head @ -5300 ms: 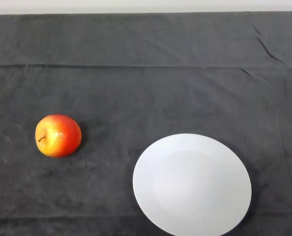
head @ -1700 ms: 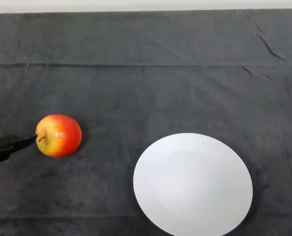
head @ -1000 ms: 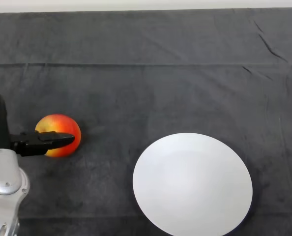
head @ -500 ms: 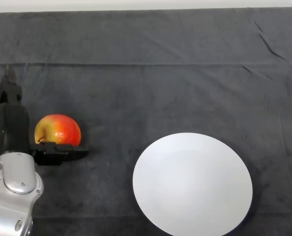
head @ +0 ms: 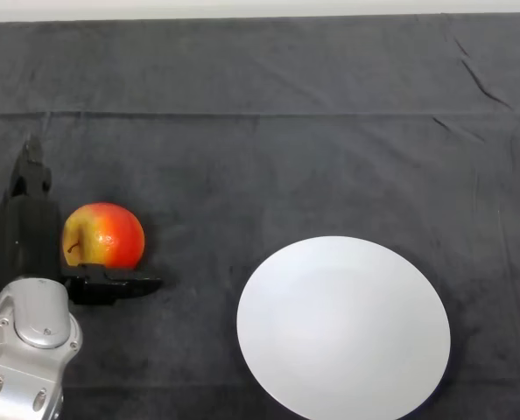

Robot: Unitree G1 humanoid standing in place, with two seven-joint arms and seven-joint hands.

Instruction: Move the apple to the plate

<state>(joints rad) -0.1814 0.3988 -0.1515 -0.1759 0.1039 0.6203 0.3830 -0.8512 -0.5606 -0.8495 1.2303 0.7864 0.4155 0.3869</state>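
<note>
At the far left of the head view, the silver-grey left arm [head: 28, 350] rises from the lower corner, its rounded metal wrist casing sitting just below the black left hand [head: 22, 241]. The hand is spread wide around the round red-and-yellow apple [head: 103, 235] without gripping it. The thick black fingers [head: 28, 188] stand nearly straight along the apple's left side, reaching towards the back of the table, while the black thumb [head: 115, 285] lies stretched out along the near side of the fruit, pointing to the right. The apple sits in the angle between them. Whether the fingers or the thumb actually touch its skin cannot be told from this view; they are at least just beside it. Nothing is held.

The apple rests on the dark grey cloth [head: 269, 166] that covers the table, in the left part of the scene, with its short brown stem turned towards the hand. The cloth shows a long horizontal fold running across its far half and a few creases near the upper right corner.

Further right, and nearer the robot, lies the round white plate [head: 343, 328], flat on the cloth. It is well apart from the apple, and its lower edge runs out of view.
</note>
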